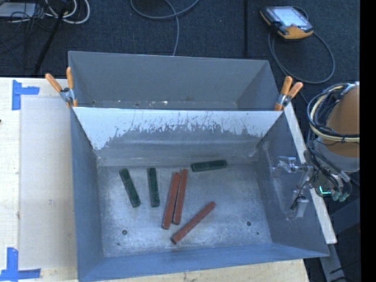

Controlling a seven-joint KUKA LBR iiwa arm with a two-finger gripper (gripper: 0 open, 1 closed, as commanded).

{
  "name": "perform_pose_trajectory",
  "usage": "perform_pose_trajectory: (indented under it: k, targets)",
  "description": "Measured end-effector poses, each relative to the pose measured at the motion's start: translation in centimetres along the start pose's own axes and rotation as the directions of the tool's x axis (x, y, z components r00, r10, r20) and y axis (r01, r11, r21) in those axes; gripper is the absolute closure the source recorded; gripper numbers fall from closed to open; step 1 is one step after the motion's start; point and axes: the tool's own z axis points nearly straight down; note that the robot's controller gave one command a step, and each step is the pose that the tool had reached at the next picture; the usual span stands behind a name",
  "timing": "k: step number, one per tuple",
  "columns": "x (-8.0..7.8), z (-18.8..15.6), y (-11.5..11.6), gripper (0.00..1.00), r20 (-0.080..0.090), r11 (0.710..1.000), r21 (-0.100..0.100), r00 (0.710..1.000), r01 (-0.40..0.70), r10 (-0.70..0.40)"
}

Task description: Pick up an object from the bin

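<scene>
Since the task names no particular thing, it comes down to what's closest to the arm. The big grey metal bin (176, 93) has six loose sticks on its floor. The gripper (297, 204) hangs over the sloped wall on the view's right, so it isn't over the floor yet. I honestly can't make out whether it's spread or pinched together, and I don't see anything in it. Everything sits off to the view's left of the gripper. The long red-brown flat stick (192, 222) is about the nearest, a bit lower in the view than the gripper. It lies on a diagonal with its upper end aimed roughly at the gripper, so my guess is you'd grab it across that diagonal. The short dark green flat stick (208, 165) is about as near, only higher in the view. It lies almost crosswise, one end pointing toward the gripper. Farther from the gripper is a pair of red-brown sticks (175, 195), side by side and touching, steeply upright in the view. Farthest of all are two dark green sticks (153, 187), also near upright and apart from each other.
</scene>
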Motion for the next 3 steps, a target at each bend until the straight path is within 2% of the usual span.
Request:
perform_pose_trajectory:
  k: [1, 2, 3]
  targets:
    - [-0.2, -0.4, 0.1, 0.0, 0.007, 1.0, 0.002, 1.0, 0.004, -0.004]
    - [1.7, 4.7, 3.2, 0.0, 0.013, 1.0, 0.004, 1.0, 0.022, -0.022]
    - [-1.1, 7.3, 6.2, 0.0, 0.005, 1.0, 0.001, 1.0, 0.021, -0.021]
